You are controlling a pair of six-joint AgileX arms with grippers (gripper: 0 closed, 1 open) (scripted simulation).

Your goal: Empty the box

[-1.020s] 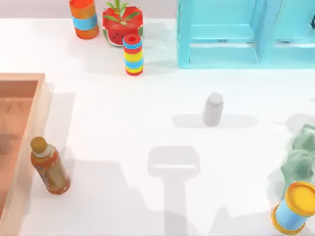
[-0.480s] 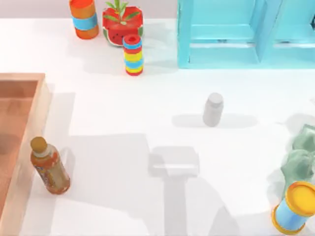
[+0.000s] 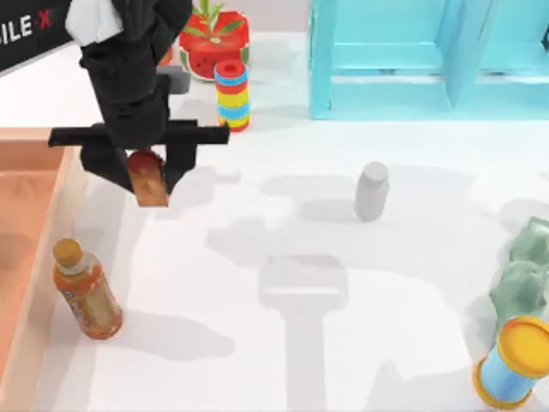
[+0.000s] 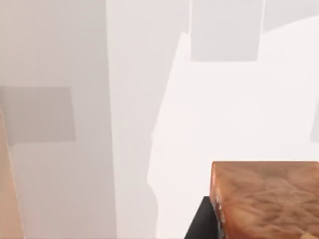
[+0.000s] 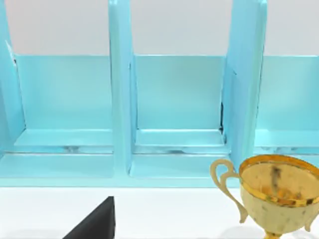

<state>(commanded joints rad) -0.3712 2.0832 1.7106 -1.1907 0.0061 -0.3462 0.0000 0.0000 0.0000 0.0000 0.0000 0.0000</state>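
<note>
The box (image 3: 39,137), a shallow reddish-brown wooden tray, lies at the table's left edge, and its wall also shows in the left wrist view (image 4: 5,199). My left gripper (image 3: 142,172) hangs just right of the box's far corner, above the white table, shut on a brown block (image 3: 151,187) that points downward. The left wrist view has that block's textured brown body (image 4: 264,199) close up over bare table. An orange-brown bottle with a tan cap (image 3: 86,292) stands on the table beside the box's right wall. My right arm is parked facing the shelf.
A small grey bottle (image 3: 371,190) stands mid-table. Striped cans (image 3: 231,94) and a watermelon pot (image 3: 213,39) stand at the back, beside a turquoise shelf unit (image 3: 412,60). A green figure (image 3: 523,283) and a yellow-lidded can (image 3: 515,360) are at right. A gold cup (image 5: 274,194) stands before the shelf.
My left arm has come into the top view from the upper left, carrying the brown block, and new shadows fall across the table. The standing bottles have not moved.
</note>
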